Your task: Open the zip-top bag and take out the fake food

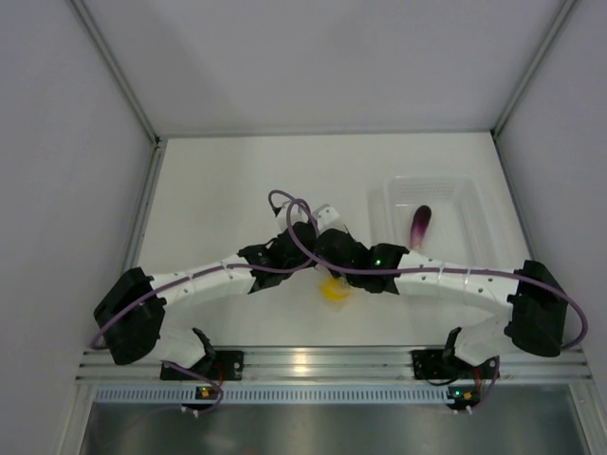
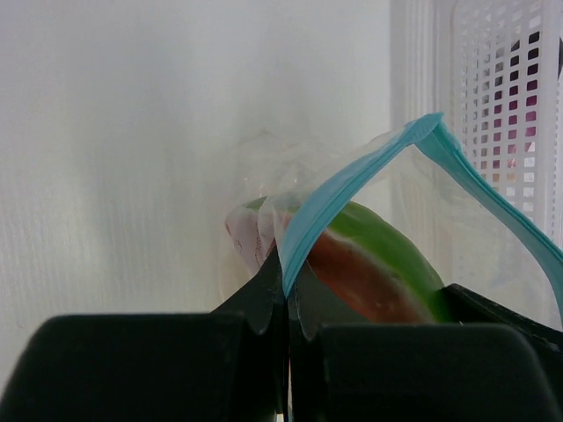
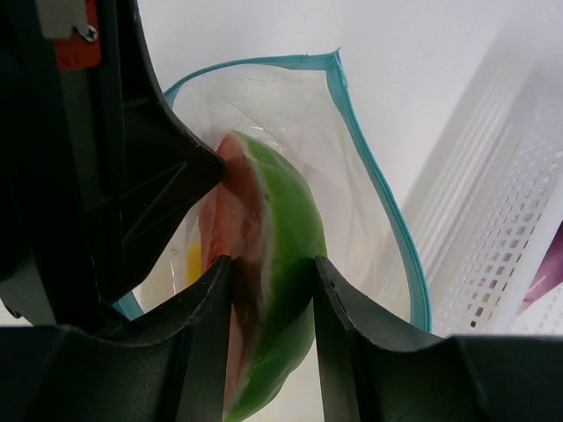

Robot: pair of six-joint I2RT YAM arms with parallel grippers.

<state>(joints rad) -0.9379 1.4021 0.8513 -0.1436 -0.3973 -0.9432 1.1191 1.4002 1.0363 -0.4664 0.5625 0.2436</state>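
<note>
We have the zip-top bag [image 3: 290,97] held over the middle of the counter [image 1: 218,209], where both arms meet. Our left fingers [image 2: 255,308] are pressed together on its teal zip strip, pinning one lip of the open mouth. Our right fingers [image 3: 207,325] reach into that mouth and are clamped on the red-and-green wedge [image 3: 281,255], one on its red face and one on its green rind. The wedge's long axis runs roughly along those fingers. So the right arm owns the pull, and we judge the way out to be straight back along its own fingers. The left fingers crowd the wedge's red side, while the teal lip on the rind side bows well clear. A yellow piece [image 1: 334,289] shows low, apparently inside the bag. The clear tub [image 1: 479,213], holding a purple piece [image 1: 419,226], stands near on the right, so a carry that way looks short.
</note>
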